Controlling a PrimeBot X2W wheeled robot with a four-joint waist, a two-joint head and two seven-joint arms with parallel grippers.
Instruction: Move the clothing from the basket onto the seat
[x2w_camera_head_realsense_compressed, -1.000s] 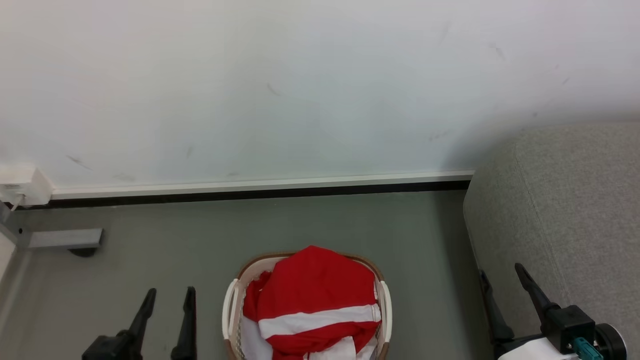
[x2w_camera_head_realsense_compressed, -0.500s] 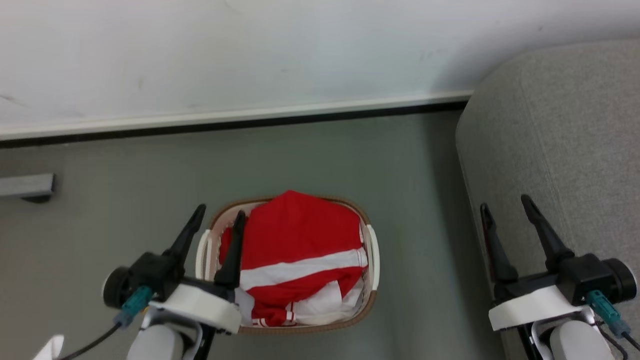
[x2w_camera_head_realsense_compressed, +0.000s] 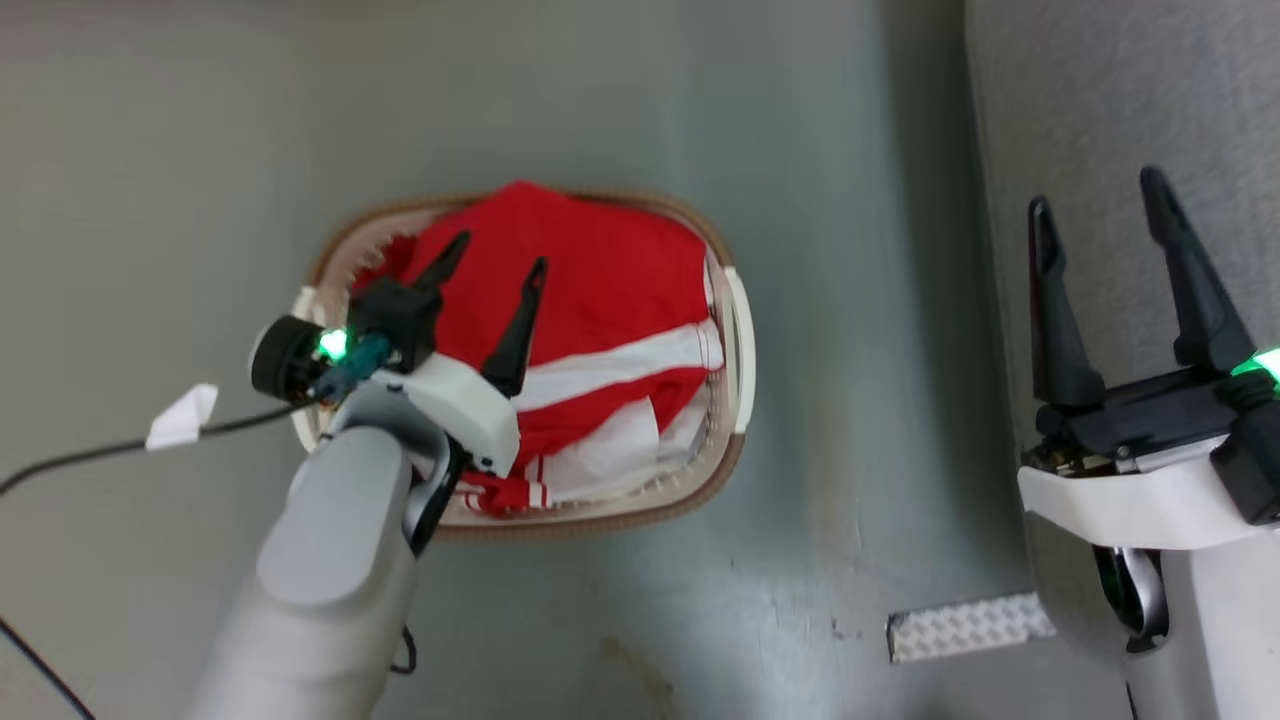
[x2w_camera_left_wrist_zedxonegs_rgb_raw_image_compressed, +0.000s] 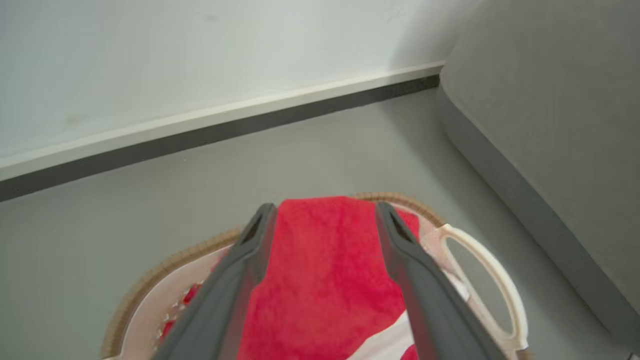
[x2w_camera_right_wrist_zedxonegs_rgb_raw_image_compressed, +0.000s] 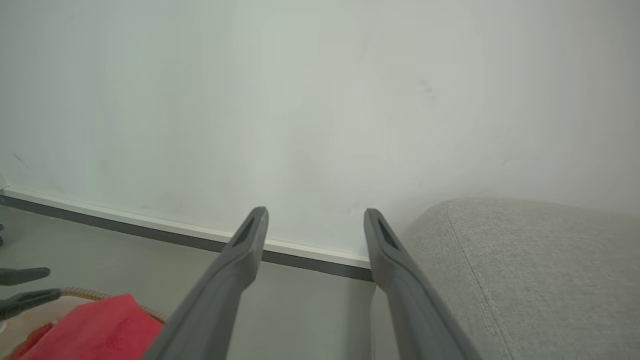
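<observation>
The red jersey with white stripes (x2w_camera_head_realsense_compressed: 600, 300) lies heaped in the oval cream basket (x2w_camera_head_realsense_compressed: 735, 300) on the grey floor. My left gripper (x2w_camera_head_realsense_compressed: 497, 252) hovers open over the jersey's left part, fingers spread and nothing between them. In the left wrist view the red cloth (x2w_camera_left_wrist_zedxonegs_rgb_raw_image_compressed: 325, 270) shows between the two fingers, with the basket's handle (x2w_camera_left_wrist_zedxonegs_rgb_raw_image_compressed: 500, 280) to the right. My right gripper (x2w_camera_head_realsense_compressed: 1097, 192) stands open at the right, over the edge of the grey sofa (x2w_camera_head_realsense_compressed: 1090, 100). The right wrist view shows the sofa (x2w_camera_right_wrist_zedxonegs_rgb_raw_image_compressed: 525, 270) and a corner of the jersey (x2w_camera_right_wrist_zedxonegs_rgb_raw_image_compressed: 95, 325).
A white wall with a dark skirting board (x2w_camera_left_wrist_zedxonegs_rgb_raw_image_compressed: 225, 125) runs behind the basket. A black cable with a white tag (x2w_camera_head_realsense_compressed: 180, 418) trails from my left wrist. A ribbed metal strip (x2w_camera_head_realsense_compressed: 965, 625) lies on the floor by the sofa's base.
The head camera has tilted down, so wall and skirting have left that view. My left gripper has moved from the basket's left rim to over the jersey. The right gripper stays open.
</observation>
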